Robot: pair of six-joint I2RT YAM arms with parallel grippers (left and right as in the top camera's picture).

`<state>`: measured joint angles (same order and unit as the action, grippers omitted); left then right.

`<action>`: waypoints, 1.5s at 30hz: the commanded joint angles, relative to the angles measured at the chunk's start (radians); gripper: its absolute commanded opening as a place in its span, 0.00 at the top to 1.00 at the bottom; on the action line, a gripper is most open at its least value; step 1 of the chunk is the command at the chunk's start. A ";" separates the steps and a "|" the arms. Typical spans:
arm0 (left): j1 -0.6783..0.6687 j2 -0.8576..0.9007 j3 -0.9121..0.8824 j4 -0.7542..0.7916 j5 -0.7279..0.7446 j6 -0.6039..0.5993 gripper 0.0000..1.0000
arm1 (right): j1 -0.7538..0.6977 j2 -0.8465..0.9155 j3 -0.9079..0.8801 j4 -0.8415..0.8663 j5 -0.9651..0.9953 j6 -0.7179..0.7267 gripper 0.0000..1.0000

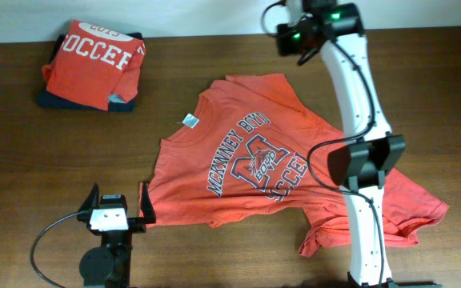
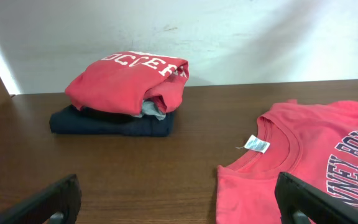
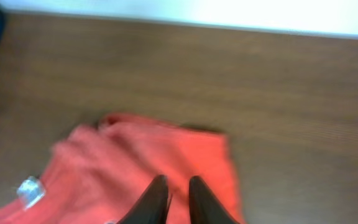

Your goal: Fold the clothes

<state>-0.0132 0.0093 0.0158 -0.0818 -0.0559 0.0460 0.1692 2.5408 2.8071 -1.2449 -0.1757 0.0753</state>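
Orange-red shirt lies front up on the bench, and my right hand, almost pressed together over its far sleeve (pinching cloth or not, I cannot tell), should grab just the sleeve's edge and fold it in slowly, with my left hand spread wide.

Brown wooden table, white wall behind

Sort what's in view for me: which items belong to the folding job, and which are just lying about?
Belongs to the job: spread-out orange-red T-shirt, not yet folded; folded orange-red SOCCER T-shirt; folded navy garment under the folded one.
Just lying about: wooden table.
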 commanded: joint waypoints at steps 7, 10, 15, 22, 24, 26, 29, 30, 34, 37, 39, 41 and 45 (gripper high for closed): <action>-0.005 -0.003 -0.007 0.002 0.014 0.016 0.01 | -0.044 -0.013 -0.247 0.153 0.010 0.010 0.96; -0.005 -0.003 -0.007 0.002 0.014 0.016 0.01 | -0.041 -0.013 -0.364 0.224 -0.008 0.003 0.96; -0.005 -0.003 -0.007 0.002 0.014 0.016 0.01 | -0.026 -0.013 -0.578 0.400 -0.066 -0.047 0.96; -0.005 -0.003 -0.007 0.002 0.014 0.016 0.01 | -0.007 -0.013 -0.716 0.546 -0.101 -0.071 0.96; -0.005 -0.003 -0.007 0.002 0.014 0.016 0.01 | -0.007 -0.013 -0.733 0.563 -0.054 -0.071 0.96; -0.005 -0.003 -0.007 0.002 0.014 0.016 0.01 | -0.007 -0.008 -0.742 0.570 0.024 -0.071 0.96; -0.005 -0.003 -0.007 0.002 0.014 0.016 0.01 | -0.018 0.002 -0.742 0.576 0.191 -0.071 0.96; -0.005 -0.003 -0.007 0.002 0.014 0.016 0.01 | -0.032 0.004 -0.742 0.592 0.242 -0.071 0.96; -0.005 -0.003 -0.007 0.002 0.014 0.016 0.01 | -0.074 0.004 -0.742 0.645 0.267 -0.069 0.96; -0.005 -0.003 -0.007 0.002 0.014 0.016 0.01 | -0.123 0.004 -0.742 0.671 0.267 -0.036 0.96; -0.005 -0.003 -0.007 0.002 0.014 0.016 0.01 | -0.146 0.004 -0.742 0.690 0.266 -0.033 0.96; -0.005 -0.003 -0.007 0.002 0.014 0.016 0.01 | -0.162 0.004 -0.742 0.716 0.266 -0.033 0.96; -0.005 -0.003 -0.007 0.002 0.014 0.016 0.01 | -0.187 0.004 -0.741 0.776 0.266 -0.034 0.96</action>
<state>-0.0132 0.0093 0.0158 -0.0818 -0.0555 0.0456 -0.0078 2.5259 2.0750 -0.4931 0.0593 0.0269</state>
